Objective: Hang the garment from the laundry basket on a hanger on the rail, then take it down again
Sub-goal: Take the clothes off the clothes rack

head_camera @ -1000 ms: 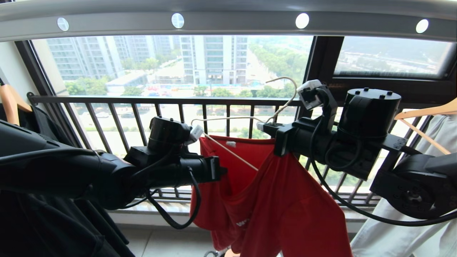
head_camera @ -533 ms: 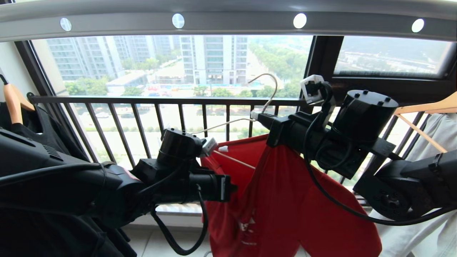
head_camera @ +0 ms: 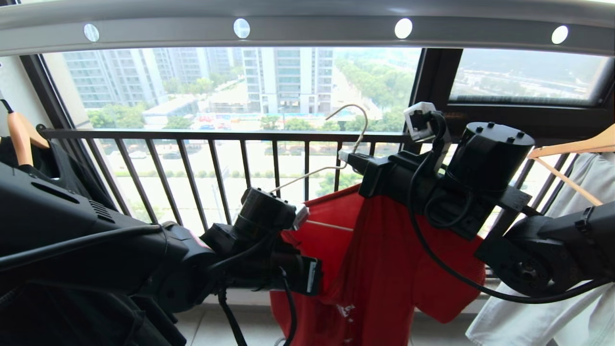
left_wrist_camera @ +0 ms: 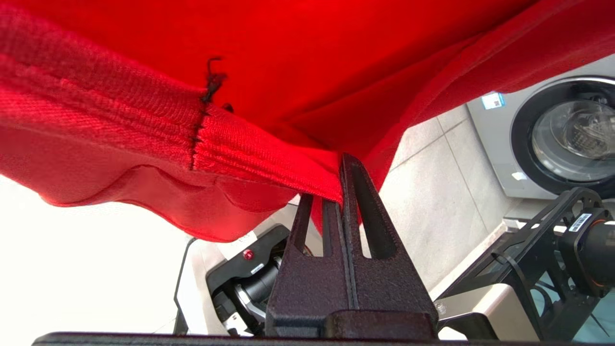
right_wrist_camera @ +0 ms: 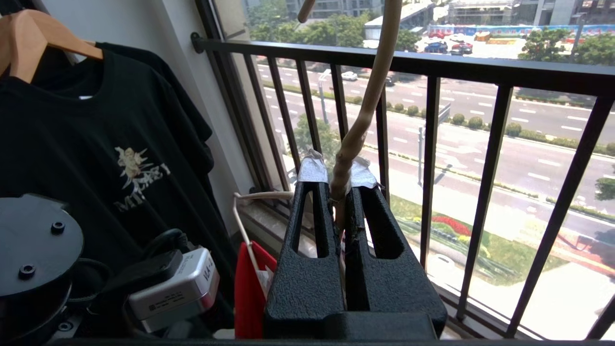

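The red garment [head_camera: 384, 269] hangs in the air in front of the window, below the rail [head_camera: 307, 29]. It is partly on the white hanger [head_camera: 312, 174]. The right gripper [right_wrist_camera: 338, 173] has its fingers shut tight on the hanger's neck, just under the hook, so the hanger stays up and steady. The left gripper [left_wrist_camera: 340, 178] is lower down. Its fingers are pinched shut on a hem of the garment, probably to tug the cloth along the hanger's arm. The hook is not on the rail. A black T-shirt [right_wrist_camera: 96, 144] hangs at the side.
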